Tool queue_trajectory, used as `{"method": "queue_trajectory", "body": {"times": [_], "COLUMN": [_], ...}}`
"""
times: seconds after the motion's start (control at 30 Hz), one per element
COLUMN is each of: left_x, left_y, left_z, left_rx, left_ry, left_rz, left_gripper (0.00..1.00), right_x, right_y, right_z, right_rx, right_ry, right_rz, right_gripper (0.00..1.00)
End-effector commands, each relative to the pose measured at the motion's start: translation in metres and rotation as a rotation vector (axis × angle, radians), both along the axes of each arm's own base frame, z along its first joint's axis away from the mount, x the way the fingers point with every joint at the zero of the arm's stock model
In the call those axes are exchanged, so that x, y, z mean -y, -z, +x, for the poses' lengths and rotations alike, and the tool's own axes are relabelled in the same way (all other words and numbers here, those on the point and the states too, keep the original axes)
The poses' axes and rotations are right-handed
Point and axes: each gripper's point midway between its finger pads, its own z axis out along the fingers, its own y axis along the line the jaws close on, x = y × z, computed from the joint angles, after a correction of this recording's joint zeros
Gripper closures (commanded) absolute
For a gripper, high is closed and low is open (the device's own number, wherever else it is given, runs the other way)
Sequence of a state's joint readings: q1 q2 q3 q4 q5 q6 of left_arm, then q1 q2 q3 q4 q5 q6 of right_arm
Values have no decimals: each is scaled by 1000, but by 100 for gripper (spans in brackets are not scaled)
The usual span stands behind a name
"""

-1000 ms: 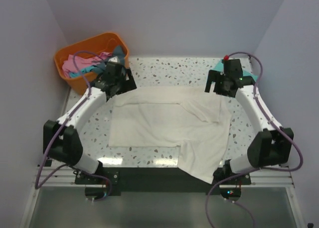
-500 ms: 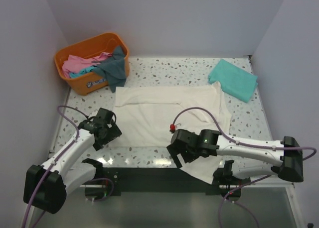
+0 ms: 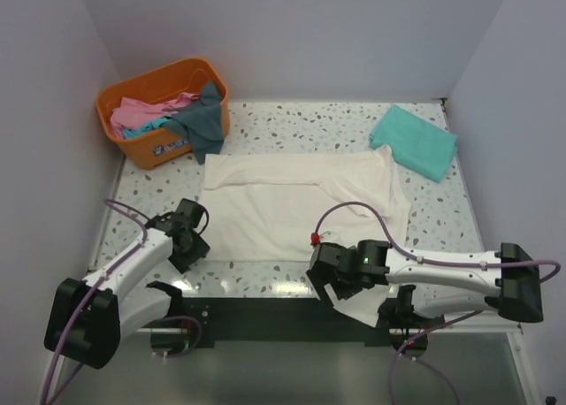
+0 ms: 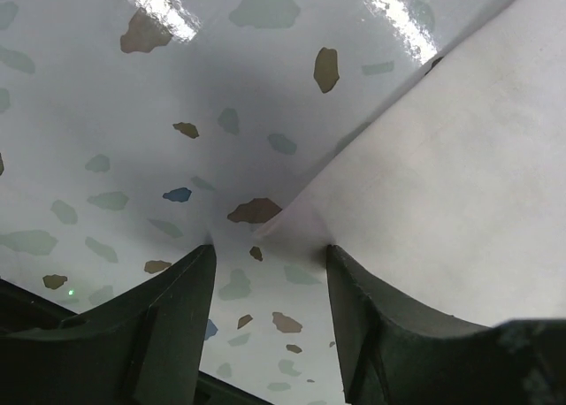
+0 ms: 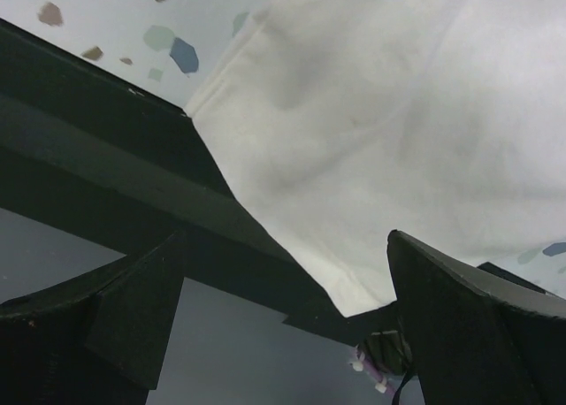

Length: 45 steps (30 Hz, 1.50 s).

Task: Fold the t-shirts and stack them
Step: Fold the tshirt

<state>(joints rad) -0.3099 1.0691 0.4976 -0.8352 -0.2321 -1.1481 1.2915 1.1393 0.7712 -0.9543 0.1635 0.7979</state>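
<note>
A cream-white t-shirt [image 3: 283, 206] lies spread flat across the middle of the table, and its front right part hangs over the near edge. A folded teal-green t-shirt [image 3: 414, 141] lies at the back right. My left gripper [image 3: 196, 246] is low at the cream shirt's front left corner. In the left wrist view it [image 4: 270, 263] is open, its fingers on either side of the corner of the shirt [image 4: 442, 184]. My right gripper [image 3: 340, 290] is open over the overhanging part. In the right wrist view it [image 5: 287, 272] holds nothing, with the shirt [image 5: 380, 113] below it.
An orange basket [image 3: 152, 147] stands at the back left with pink, teal and dark grey-blue cloth in it; the dark one drapes over its rim. The black front rail [image 5: 106, 157] runs under the hanging cloth. Walls close in on three sides.
Both arms have come from the shirt's far edge down to its near edge. Over the last half second both grippers have lowered slightly toward the cloth.
</note>
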Motion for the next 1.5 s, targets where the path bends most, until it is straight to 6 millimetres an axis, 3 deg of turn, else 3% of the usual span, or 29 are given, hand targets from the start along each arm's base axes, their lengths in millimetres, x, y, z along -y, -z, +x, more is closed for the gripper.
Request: {"method": "queue_trajectory", "body": {"times": [0.0, 0.07, 0.17, 0.27, 0.3, 0.37, 0.53, 0.63, 0.67, 0.73, 0.77, 0.8, 0.87, 1.17, 1.33, 1.47], "left_x": [1, 2, 3, 5, 5, 5, 8, 8, 8, 6, 5, 5, 7, 12, 14, 16], "left_y": [10, 10, 13, 16, 16, 17, 16, 12, 10, 6, 2, 0, -5, -32, -53, -57], "left_z": [9, 14, 16, 18, 20, 22, 33, 34, 35, 35, 37, 37, 40, 62, 85, 105], "left_rx": [30, 45, 44, 55, 60, 69, 104, 116, 128, 132, 145, 148, 165, 219, 278, 286], "left_ry": [-72, -75, -83, -80, -76, -74, -14, -21, -22, -33, -38, -40, -40, -39, -41, -39], "left_rz": [-1, -7, -5, -16, -16, -15, -20, -21, -20, -14, -12, -11, -23, -31, -24, -19], "left_gripper": [44, 46, 57, 73, 84, 97, 100, 100, 100, 100, 100, 100, 100, 100, 100, 100], "right_x": [9, 17, 21, 25, 28, 25, 33, 43, 48, 47, 54, 48, 55, 56, 57, 39], "right_y": [16, 25, 37, 52, 56, 61, 68, 67, 65, 58, 52, 43, 31, -22, -54, -67], "right_z": [-15, -21, -30, -37, -39, -40, -44, -38, -36, -23, -21, -17, -5, 43, 102, 144], "right_rx": [-63, -80, -108, -141, -148, -153, -173, -144, -134, -65, -58, -38, 27, 196, 290, 336], "right_ry": [-45, -62, -74, -80, -88, -114, -148, -125, -115, -87, -81, -65, -47, 37, 132, 150], "right_rz": [-47, -90, -109, -129, -142, -137, -161, -230, -257, -274, -313, -305, -355, -422, -372, -295], "right_gripper": [1, 1, 2, 3, 5, 8, 22, 40, 53, 69, 83, 88, 100, 100, 100, 100]}}
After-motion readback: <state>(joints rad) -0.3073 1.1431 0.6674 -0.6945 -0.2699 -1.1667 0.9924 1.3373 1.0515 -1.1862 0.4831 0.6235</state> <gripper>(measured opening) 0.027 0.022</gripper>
